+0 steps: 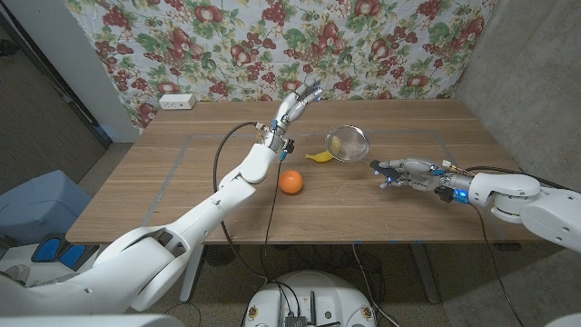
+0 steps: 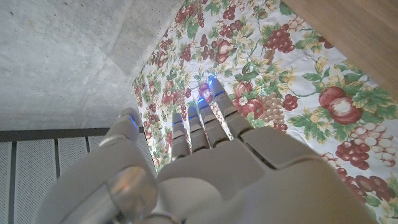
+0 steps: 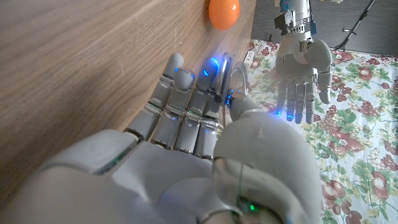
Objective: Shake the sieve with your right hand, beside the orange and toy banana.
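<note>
A makeshift lab: bare concrete walls (image 1: 536, 64), fruit-print cloth backdrop (image 1: 272, 45) behind a wooden table (image 1: 182, 182).

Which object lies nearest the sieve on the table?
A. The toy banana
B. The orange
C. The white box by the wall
A: in the head view the banana lies right beside the sieve, while the orange sits further off.

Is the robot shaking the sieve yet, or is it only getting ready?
Already done: the right robot hand has hold of the round metal mesh sieve by its handle. In hand: the sieve looks tilted up beside the yellow toy banana and round orange. Shaking cannot be judged from one moment. The left robot hand is raised, empty.
</note>
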Robot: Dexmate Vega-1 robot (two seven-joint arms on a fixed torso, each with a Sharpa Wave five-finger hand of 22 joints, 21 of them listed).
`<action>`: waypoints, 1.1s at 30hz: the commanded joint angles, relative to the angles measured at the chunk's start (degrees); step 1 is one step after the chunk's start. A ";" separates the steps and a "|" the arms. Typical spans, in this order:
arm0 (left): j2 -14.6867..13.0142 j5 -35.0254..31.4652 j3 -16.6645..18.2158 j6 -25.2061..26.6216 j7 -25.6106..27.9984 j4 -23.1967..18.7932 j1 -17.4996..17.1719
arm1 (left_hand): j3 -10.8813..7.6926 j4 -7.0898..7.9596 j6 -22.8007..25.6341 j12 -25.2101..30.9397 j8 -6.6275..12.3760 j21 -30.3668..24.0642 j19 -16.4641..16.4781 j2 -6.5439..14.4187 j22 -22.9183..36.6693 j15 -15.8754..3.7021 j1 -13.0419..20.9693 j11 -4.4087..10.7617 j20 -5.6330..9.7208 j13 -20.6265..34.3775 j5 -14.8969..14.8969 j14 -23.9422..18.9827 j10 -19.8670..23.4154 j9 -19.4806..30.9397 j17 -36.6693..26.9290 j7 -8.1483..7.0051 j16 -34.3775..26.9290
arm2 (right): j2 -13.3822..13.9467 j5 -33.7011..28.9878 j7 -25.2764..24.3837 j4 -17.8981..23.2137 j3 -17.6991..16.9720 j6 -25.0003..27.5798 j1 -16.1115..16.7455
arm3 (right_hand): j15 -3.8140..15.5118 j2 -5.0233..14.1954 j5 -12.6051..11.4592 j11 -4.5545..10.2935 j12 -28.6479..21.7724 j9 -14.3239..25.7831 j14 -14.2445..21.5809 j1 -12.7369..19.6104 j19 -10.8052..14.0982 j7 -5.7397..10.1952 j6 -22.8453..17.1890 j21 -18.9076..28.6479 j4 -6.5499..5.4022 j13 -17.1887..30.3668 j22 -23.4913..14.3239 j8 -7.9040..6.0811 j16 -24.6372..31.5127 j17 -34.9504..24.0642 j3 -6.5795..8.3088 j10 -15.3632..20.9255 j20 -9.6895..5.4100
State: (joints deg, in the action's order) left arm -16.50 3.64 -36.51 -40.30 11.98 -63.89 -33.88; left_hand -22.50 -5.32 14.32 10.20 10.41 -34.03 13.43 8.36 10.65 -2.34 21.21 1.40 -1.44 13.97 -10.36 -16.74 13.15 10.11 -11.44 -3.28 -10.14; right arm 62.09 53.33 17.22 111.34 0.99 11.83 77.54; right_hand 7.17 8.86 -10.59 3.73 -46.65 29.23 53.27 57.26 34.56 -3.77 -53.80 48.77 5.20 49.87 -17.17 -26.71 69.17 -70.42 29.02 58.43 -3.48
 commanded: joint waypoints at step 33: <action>1.14 22.08 7.07 7.64 -11.56 -3.60 -6.29 | -2.61 0.18 -4.07 -0.02 -0.39 3.31 -4.14 1.17 -0.25 0.33 -3.98 0.27 0.75 -3.09 0.08 8.94 -6.80 -0.19 0.84 2.65 0.23 | -1.36 1.73 1.32 -5.29 6.12 -1.71 -6.67 | 5.01 2.03 -0.40 1.95 -0.82 0.36 -0.09 3.06 -1.06 -0.47 -0.76 3.00 -0.51 -0.04 0.20 0.36 1.09 -0.18 -0.15 1.19 -1.19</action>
State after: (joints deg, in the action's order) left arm -15.61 24.31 -30.25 -33.33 0.97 -67.75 -39.88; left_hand -24.62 -5.07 10.02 10.20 9.92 -30.92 9.50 9.42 10.39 -2.14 17.72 1.52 -0.79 10.91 -10.14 -8.02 6.70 9.86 -10.65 -1.01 -9.93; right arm 60.95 54.71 18.27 107.17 5.44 9.85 72.87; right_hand 7.29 8.64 -10.60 3.73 -47.04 29.32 53.11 58.23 33.95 -3.90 -53.93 51.31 4.96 49.77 -17.02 -26.25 70.05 -70.41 28.76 58.42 -3.28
